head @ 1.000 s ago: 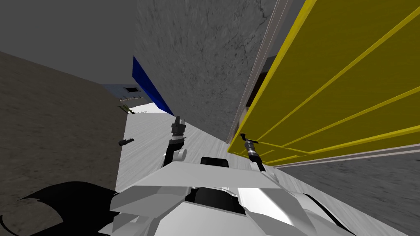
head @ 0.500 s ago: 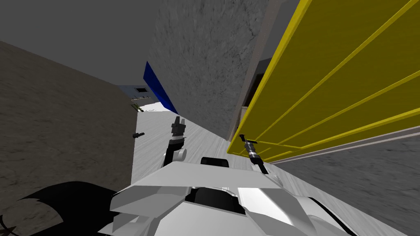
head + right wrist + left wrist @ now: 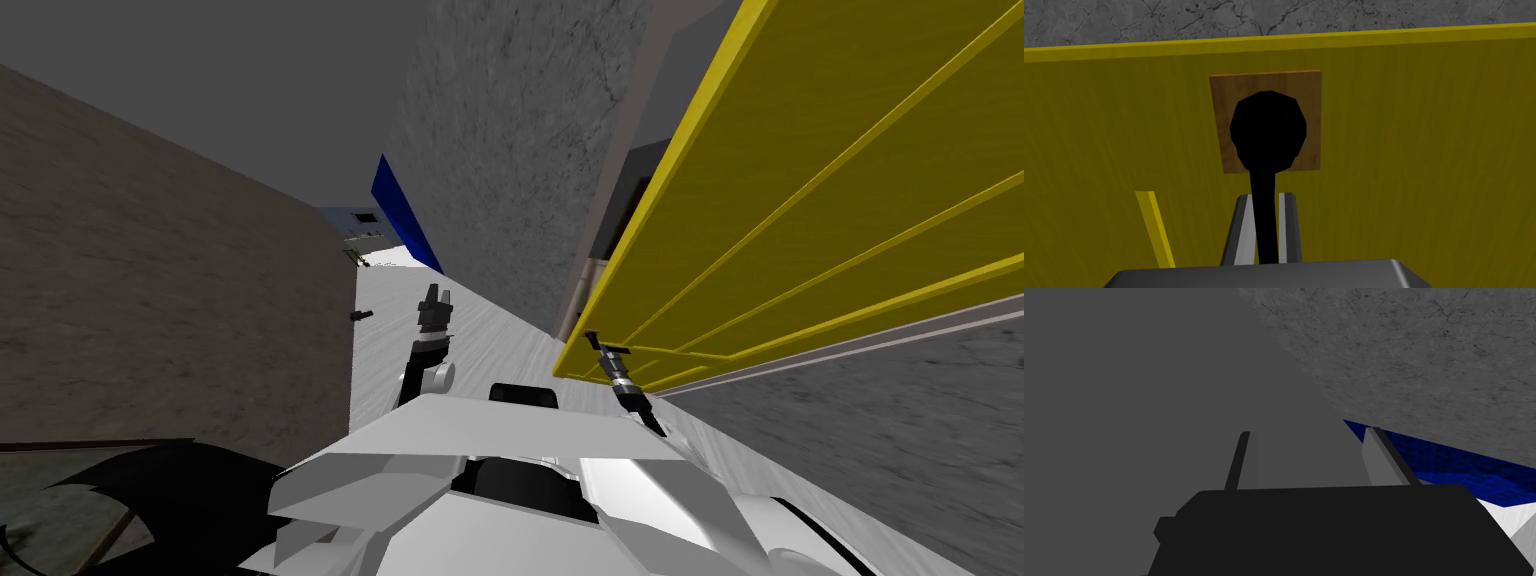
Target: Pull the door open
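A yellow panelled door (image 3: 820, 200) fills the right of the head view, swung partly out from its grey frame (image 3: 640, 130). Its black lever handle (image 3: 1267, 200) runs from a round black base on a brown plate (image 3: 1266, 80). My right gripper (image 3: 1266, 205) is shut on the lever, its fingers pressing both sides. In the head view the right gripper (image 3: 606, 352) sits at the door's near lower corner. My left gripper (image 3: 433, 300) is held up over the floor, away from the door. Its fingers (image 3: 1246, 460) stand apart, open and empty.
A rough grey wall (image 3: 500, 160) runs ahead left of the door, with a blue panel (image 3: 405, 220) at its far end. Another wall (image 3: 150, 300) closes the left side, carrying a small dark handle (image 3: 361, 315). Pale floor (image 3: 400, 330) lies between them.
The door's free edge has come further out from its frame with my right gripper on the handle. The whole head view has shifted, so my body has turned or moved.
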Tool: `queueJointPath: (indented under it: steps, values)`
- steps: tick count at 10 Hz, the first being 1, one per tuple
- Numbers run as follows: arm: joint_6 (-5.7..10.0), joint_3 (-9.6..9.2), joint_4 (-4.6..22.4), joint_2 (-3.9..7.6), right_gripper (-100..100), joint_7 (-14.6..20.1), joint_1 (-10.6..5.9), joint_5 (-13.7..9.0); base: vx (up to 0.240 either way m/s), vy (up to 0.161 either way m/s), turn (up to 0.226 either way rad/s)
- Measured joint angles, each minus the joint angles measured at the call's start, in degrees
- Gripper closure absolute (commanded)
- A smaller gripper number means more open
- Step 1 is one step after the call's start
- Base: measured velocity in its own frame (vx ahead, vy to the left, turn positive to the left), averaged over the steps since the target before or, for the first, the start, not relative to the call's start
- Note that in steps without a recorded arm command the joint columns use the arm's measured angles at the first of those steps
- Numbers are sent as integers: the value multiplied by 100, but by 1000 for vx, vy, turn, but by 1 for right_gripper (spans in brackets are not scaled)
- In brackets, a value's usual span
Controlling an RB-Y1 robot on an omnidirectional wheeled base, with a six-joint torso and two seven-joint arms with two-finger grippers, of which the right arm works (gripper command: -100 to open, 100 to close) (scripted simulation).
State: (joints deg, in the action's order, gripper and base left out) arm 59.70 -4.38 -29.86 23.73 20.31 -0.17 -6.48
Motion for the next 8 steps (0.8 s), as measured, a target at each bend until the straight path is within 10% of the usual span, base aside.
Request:
queueJointPath:
  steps: [8]
  values:
    - [600,-271,82,262,100,333,376,114,-150,-57,115]
